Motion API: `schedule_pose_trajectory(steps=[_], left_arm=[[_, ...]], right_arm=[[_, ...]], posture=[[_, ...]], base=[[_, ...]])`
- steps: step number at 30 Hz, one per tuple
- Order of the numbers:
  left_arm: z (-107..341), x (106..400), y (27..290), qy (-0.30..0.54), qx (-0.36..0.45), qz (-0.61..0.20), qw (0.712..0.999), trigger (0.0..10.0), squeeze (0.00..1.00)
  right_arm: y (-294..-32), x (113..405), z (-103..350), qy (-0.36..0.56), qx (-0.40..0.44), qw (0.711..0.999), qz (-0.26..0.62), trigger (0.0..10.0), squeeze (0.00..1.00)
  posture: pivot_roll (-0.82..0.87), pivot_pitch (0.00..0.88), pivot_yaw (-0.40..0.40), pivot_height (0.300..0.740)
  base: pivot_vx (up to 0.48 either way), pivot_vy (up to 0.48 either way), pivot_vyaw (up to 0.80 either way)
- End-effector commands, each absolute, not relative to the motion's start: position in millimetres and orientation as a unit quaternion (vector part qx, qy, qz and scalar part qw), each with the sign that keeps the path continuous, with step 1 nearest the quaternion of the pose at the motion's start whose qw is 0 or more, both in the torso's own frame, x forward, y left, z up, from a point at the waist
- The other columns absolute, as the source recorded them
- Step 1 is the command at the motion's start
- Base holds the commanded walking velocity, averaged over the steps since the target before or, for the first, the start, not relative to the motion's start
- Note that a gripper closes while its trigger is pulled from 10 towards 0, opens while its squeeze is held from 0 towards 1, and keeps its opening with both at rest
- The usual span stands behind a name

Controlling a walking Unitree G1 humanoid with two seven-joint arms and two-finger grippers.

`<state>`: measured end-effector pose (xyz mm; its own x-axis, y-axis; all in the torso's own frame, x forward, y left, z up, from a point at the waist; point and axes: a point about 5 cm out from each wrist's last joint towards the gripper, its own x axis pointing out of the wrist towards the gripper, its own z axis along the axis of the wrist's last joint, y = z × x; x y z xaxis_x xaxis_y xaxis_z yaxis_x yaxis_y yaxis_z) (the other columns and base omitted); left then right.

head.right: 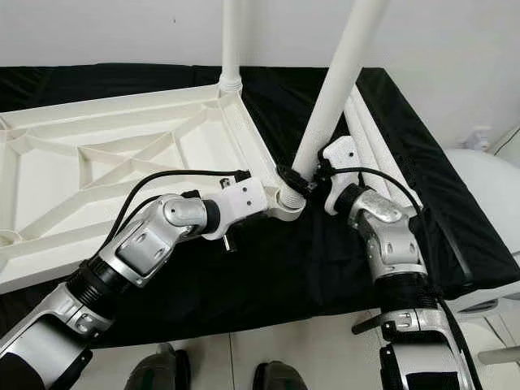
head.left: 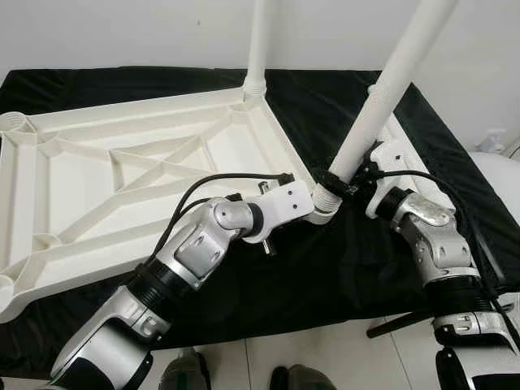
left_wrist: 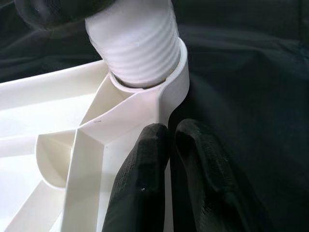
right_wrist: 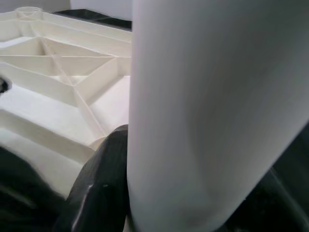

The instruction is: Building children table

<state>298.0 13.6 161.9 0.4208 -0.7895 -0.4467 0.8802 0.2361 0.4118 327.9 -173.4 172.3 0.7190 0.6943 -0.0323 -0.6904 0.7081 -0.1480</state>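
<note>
Left gripper (left_wrist: 166, 159): fingers pinch the tabletop (head.left: 122, 175) rim, just below the corner socket. Right gripper (head.left: 351, 180): fingers clamp the leg (head.left: 390, 89), whose threaded end sits in that socket. Beyond, second leg (head.left: 258, 45) stands in the far corner.

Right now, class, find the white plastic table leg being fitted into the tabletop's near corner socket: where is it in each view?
Left eye view: white plastic table leg slants up, right of centre.
Right eye view: leg right of centre.
Left wrist view: its ribbed end in the socket.
Right wrist view: broad white shaft.
Shared landmark: ribbed white tabletop underside, also behind the shaft.
</note>
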Motion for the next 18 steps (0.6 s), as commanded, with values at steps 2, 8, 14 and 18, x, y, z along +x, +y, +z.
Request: schedule_pose_trajectory(steps=[2, 8, 14, 18], left_arm=[[161.3, 297.6, 14.9, 0.076, 0.313, -0.532, 0.783, 10.0, 0.0], [161.4, 297.3, 14.3, 0.076, 0.313, -0.533, 0.783, 10.0, 0.0], [160.7, 296.8, 14.1, 0.077, 0.312, -0.534, 0.782, 10.0, 0.0], [160.9, 296.9, 13.3, 0.076, 0.313, -0.534, 0.782, 10.0, 0.0]], right_arm=[[-166.6, 321.7, 151.2, 0.033, -0.059, 0.915, 0.398, 10.0, 0.0], [-167.8, 322.4, 150.1, 0.041, -0.064, 0.915, 0.397, 10.0, 0.0], [-171.6, 322.7, 147.7, 0.047, -0.079, 0.918, 0.387, 10.0, 0.0], [-170.7, 323.9, 147.5, 0.042, -0.092, 0.92, 0.378, 10.0, 0.0]], posture=[[0.03, 0.09, -0.043, 0.74], [0.03, 0.087, -0.045, 0.74], [0.02, 0.085, -0.042, 0.74], [0.02, 0.086, -0.042, 0.74]], base=[[0.0, 0.0, 0.0], [0.0, 0.0, 0.0], [0.0, 0.0, 0.0], [0.0, 0.0, 0.0]])
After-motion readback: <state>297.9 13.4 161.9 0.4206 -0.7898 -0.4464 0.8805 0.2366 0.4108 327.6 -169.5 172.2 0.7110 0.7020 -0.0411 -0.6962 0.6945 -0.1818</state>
